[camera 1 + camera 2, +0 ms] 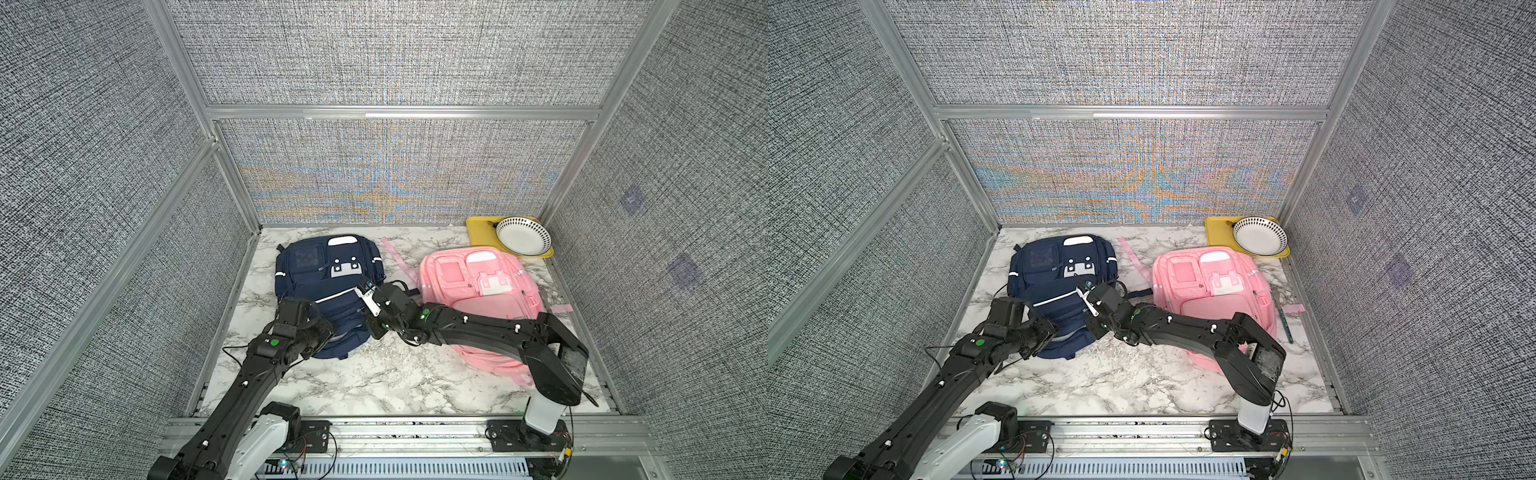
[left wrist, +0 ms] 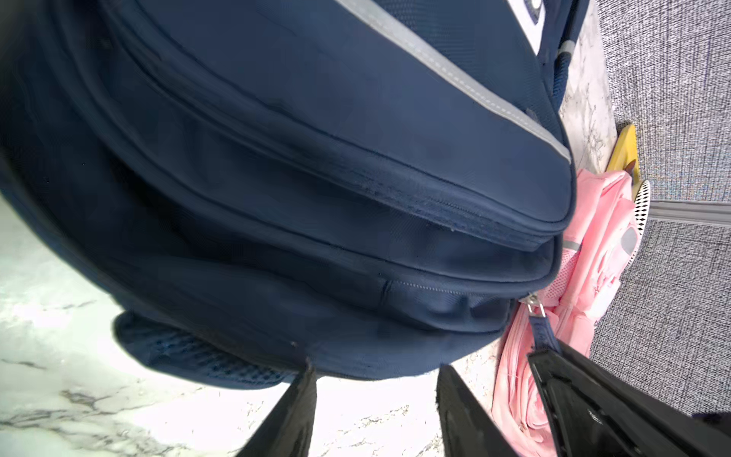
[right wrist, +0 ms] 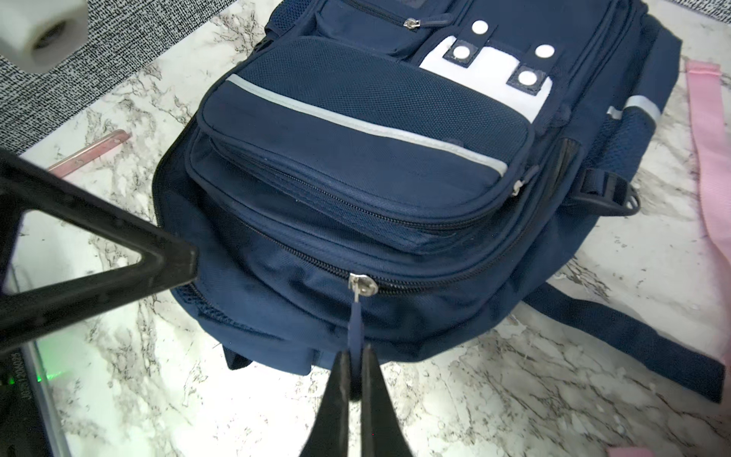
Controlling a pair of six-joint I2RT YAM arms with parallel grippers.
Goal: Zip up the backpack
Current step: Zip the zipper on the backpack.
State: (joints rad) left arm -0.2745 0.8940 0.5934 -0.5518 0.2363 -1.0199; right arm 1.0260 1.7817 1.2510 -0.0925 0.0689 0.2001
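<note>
You work on a marble-patterned counter boxed in by grey woven walls on aluminium framing. The navy backpack lies flat on the left arm's side, beside a pink backpack. Your right pincer is clamped on the zipper pull. Your left pincer stands apart at the bag's edge, gripping nothing.
</note>
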